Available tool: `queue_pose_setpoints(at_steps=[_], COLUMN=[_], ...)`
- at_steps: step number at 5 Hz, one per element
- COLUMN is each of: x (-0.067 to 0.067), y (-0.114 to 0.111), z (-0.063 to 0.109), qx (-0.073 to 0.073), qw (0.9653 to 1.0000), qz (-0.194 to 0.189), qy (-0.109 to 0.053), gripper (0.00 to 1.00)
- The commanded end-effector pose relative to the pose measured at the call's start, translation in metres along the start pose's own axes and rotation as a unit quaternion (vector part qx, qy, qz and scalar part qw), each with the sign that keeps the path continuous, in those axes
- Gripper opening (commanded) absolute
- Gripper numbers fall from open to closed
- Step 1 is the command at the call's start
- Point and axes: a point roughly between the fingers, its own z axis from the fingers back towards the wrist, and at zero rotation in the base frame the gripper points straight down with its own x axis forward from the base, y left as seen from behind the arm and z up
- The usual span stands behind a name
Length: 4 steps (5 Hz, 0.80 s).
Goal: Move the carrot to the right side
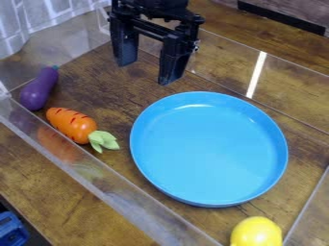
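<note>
Carrot [72,124]: 1 pc., orange w/ dark grooves, leafy top light green; laid on brown wood table [108,90] at approx. 9 o'clock, left of plate & apart from it. Leafy end pointed to approx. 4 o'clock, twd. the plate; orange tip to approx. 10 o'clock. Not held.

Plate [209,149]: 1 pc., round, blue, w/ raised rim; set flat, just right of ctr., twd. 4 o'clock. Nothing placed on it.

Eggplant [38,88]: 1 pc., purple, laid at approx. 10 o'clock, near carrot, betw. it & the clear wall; tilted, upper end twd. 1 o'clock.

Lemon [256,232]: 1 pc., yellow, seen at 5 o'clock, below plate, partly cut off by view edge.

Gripper [149,60]: 1 pc., black, hung at 12 o'clock, above plate. Fingers spread wide apart, nil gripped.

Wall [90,171]: clear, run diagonally from 9 to 6 o'clock, in front of carrot & plate.
</note>
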Motion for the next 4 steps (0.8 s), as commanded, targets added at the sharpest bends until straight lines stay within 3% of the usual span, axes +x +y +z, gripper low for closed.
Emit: queue_pose_setpoints(at_steps=[1, 4], x=[-0.0023, -0.0068], y=[-0.0006, 0.0029], z=[-0.0026, -0.0048], qx=[-0.001, -0.007], qw=[1.0000, 0.9986], qz=[0.000, 0.044], qy=[0.007, 0.028], gripper=[1.00, 1.00])
